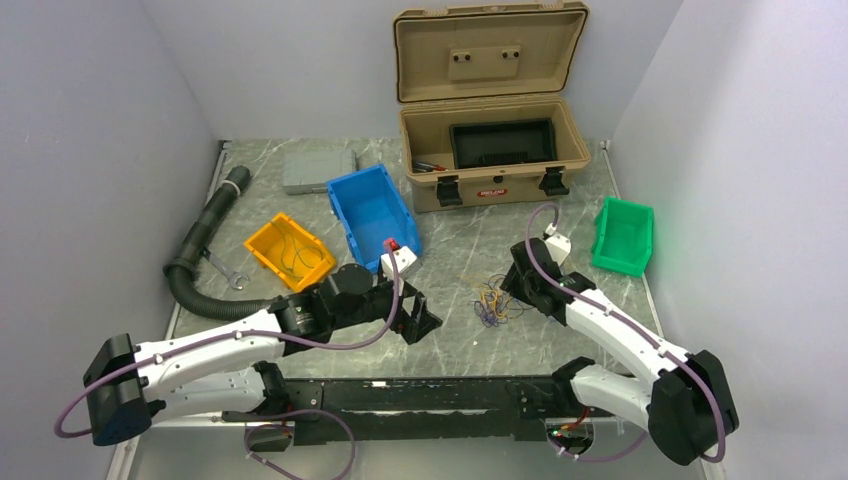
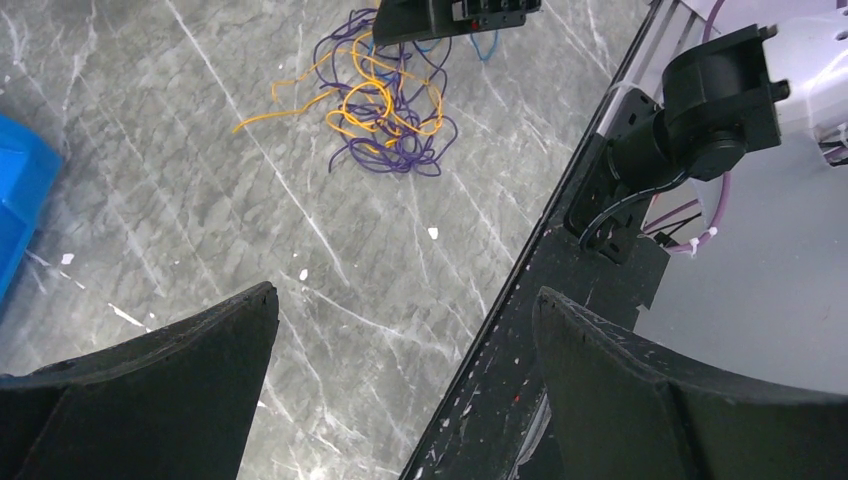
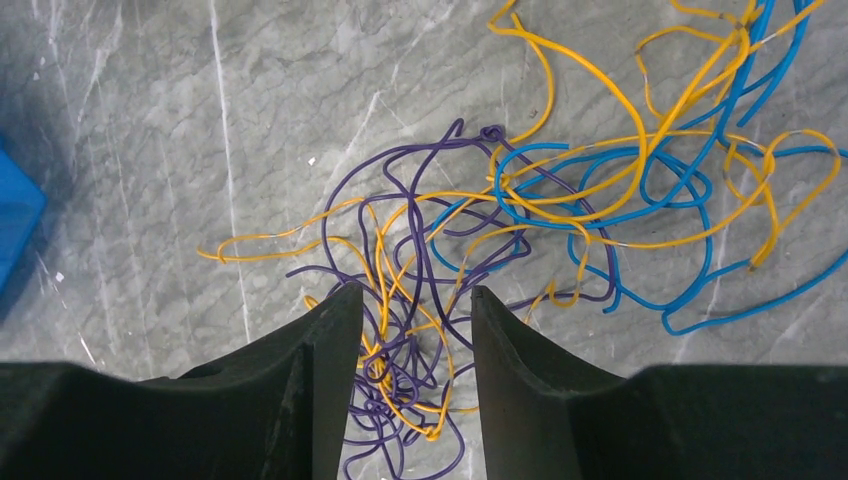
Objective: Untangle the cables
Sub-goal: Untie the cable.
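Cables (image 1: 495,300) in purple, yellow and blue are seen lying in one loose knot on the table (image 1: 450,235), a little right of the middle, between the two arms. The left gripper (image 2: 400,310) is held to the left of the knot, well apart from it, with its fingers wide apart and nothing in them. The right gripper (image 3: 412,300) is set low over the knot. Its fingers are only a little apart, and purple and yellow strands are seen in the gap, not yet squeezed. So the step in hand is judged to be a grab at the strands. Next, the fingers would need to be closed on one or two strands and pulled gently away while the rest is held down. The table is grey like stone, with white streaks. From left to right, a black hose (image 1: 205,235), a yellow bin (image 1: 262,245), a blue bin (image 1: 337,210), an open tan box (image 1: 490,188) at the far side and a green bin (image 1: 622,235) are seen. Plain pale walls (image 1: 90,150) are seen all round.
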Action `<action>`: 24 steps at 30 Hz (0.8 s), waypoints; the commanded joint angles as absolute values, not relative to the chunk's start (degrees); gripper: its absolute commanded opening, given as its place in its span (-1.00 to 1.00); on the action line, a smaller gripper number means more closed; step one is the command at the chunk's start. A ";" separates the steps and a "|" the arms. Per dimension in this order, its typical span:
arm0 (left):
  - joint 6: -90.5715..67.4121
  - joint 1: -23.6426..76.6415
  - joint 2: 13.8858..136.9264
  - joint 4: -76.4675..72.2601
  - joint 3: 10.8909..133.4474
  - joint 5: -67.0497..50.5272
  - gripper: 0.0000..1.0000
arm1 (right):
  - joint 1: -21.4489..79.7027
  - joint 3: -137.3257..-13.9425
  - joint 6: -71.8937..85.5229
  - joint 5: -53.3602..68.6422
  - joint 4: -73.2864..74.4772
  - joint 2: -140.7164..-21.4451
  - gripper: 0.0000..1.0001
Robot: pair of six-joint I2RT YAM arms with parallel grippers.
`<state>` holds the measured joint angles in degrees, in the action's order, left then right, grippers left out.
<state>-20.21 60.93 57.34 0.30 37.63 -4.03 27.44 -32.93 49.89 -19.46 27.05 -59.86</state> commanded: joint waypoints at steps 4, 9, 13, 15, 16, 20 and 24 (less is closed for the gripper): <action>-19.64 62.05 54.87 -2.77 38.01 -3.05 0.99 | 27.34 -32.63 49.41 -20.50 22.50 -62.23 -0.25; -20.14 62.22 56.26 -3.10 37.90 -3.59 0.99 | 27.40 -33.92 49.42 -20.99 24.08 -60.38 -0.81; -20.86 62.32 58.48 -5.62 37.80 -3.99 0.99 | 27.39 -35.35 49.09 -21.55 26.82 -56.75 -1.00; -21.14 62.36 60.56 -5.99 38.76 -4.34 0.99 | 27.41 -36.62 48.94 -21.09 28.93 -55.33 -1.00; -21.32 62.36 61.93 -5.93 39.54 -4.54 0.99 | 27.42 -37.17 48.96 -20.64 29.66 -54.65 -1.00; -24.01 62.40 71.68 0.51 46.21 -1.15 0.99 | 27.36 -39.13 48.98 -18.45 31.39 -51.95 -1.00; -27.89 62.53 78.93 -1.71 49.28 -3.19 0.99 | 27.44 -41.49 49.99 -16.50 33.38 -49.90 -1.00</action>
<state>-23.49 62.08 75.09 0.32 45.78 -2.59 27.46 -37.52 49.30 -18.57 30.68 -52.12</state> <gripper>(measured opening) 0.994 0.010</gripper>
